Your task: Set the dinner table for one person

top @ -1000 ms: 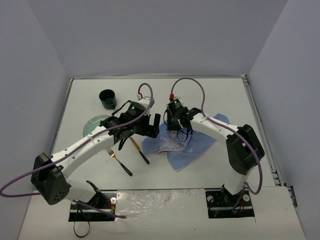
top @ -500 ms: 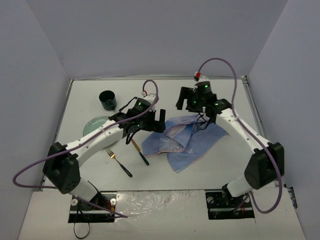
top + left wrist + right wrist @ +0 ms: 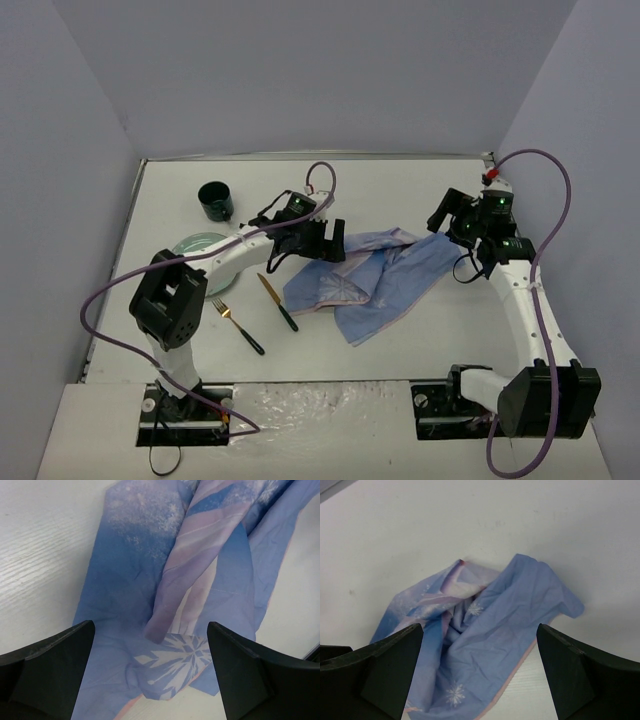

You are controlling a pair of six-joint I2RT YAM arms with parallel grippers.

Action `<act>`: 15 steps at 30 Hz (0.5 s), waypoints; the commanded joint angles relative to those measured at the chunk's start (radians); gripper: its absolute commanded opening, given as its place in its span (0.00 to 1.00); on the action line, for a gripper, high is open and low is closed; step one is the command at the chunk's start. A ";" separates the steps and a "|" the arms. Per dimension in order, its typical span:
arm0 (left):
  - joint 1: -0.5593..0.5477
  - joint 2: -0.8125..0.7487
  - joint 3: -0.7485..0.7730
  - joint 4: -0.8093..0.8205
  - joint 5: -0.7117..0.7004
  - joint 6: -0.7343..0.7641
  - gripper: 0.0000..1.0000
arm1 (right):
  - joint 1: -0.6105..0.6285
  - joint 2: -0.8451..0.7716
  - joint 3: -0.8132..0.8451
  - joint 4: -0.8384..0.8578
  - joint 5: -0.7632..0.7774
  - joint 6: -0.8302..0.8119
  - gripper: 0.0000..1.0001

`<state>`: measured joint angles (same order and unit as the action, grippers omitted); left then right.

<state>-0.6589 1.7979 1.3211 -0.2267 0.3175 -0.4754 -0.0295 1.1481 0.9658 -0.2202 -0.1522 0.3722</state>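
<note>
Left gripper (image 3: 328,243) hovers wide open and empty over the cloth's (image 3: 372,285) left part. The right gripper (image 3: 448,214), equally wide, hangs above the table (image 3: 400,185) near the cloth's far right corner.

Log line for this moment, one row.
left gripper: open, above cloth | right gripper: open, empty, beside cloth | cloth: crumpled on table | plate, cup, fork, knife: table's left

Matt white tabletop (image 3: 420,340), faintly grained; soft, creased printed cloth (image 3: 375,280); fork (image 3: 238,325) of shiny gold metal, black handle
</note>
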 commanded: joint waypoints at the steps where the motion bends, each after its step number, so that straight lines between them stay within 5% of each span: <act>1: 0.005 0.027 0.068 0.066 0.117 0.082 0.90 | -0.016 -0.034 -0.017 0.025 -0.075 -0.001 0.94; 15: 0.001 0.107 0.150 0.040 0.174 0.126 0.61 | -0.038 0.017 -0.032 0.025 -0.064 0.037 0.93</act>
<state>-0.6571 1.9354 1.4240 -0.2268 0.4473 -0.3728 -0.0593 1.1548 0.9291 -0.2359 -0.2169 0.3880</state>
